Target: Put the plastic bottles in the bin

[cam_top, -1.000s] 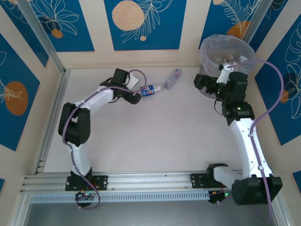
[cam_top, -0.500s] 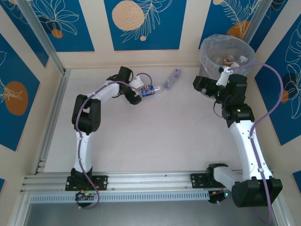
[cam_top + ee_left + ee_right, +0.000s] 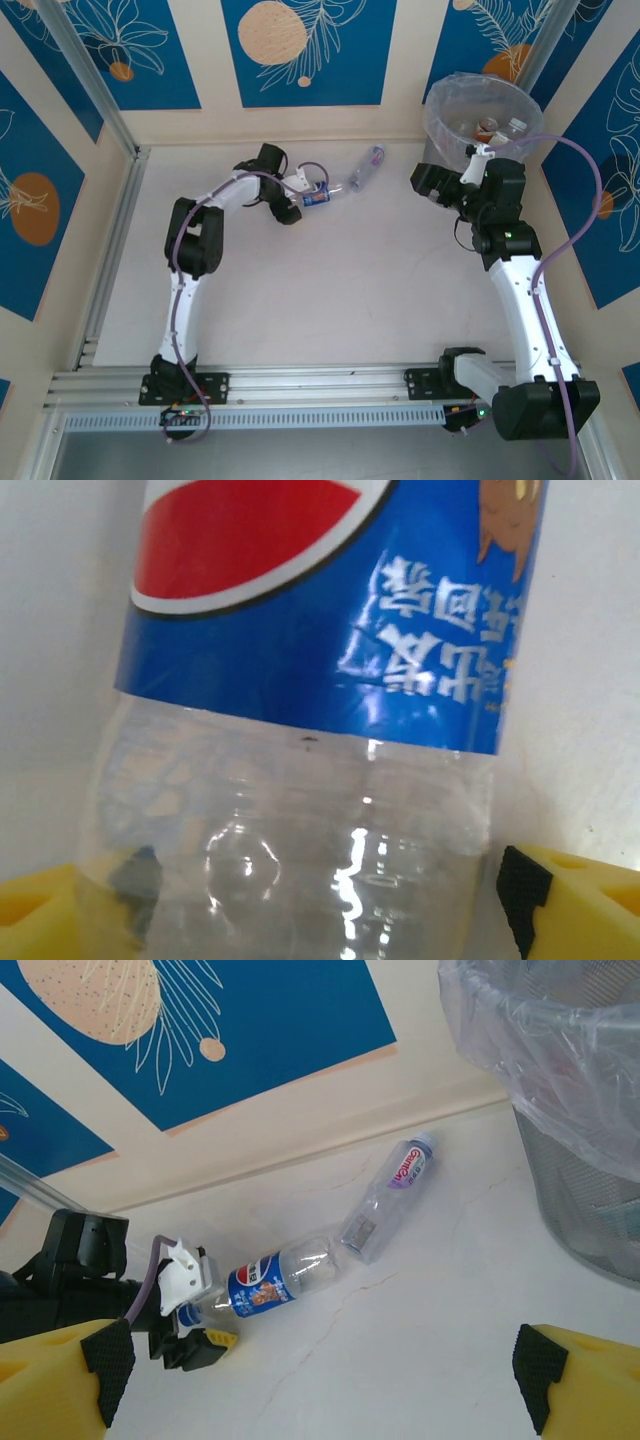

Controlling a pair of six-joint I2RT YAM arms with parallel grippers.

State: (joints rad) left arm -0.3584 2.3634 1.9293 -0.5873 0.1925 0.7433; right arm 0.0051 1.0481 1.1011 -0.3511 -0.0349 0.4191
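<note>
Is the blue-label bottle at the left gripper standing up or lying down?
Lying down: the blue-label bottle rests lengthwise on the table, base toward the clear bottle, which also lies flat.

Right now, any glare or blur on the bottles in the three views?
Left wrist: blue-label bottle very close, slightly soft, bright glints on its clear plastic. Right wrist: sharp, purple-label bottle readable, bin liner sheeny. Top external: even light, faint shadows, bottles tiny.

Cream walls [image 3: 400, 60] with blue leaf-and-orange-disc panels [image 3: 335, 60] enclose a pale marbled tabletop [image 3: 340, 290].
</note>
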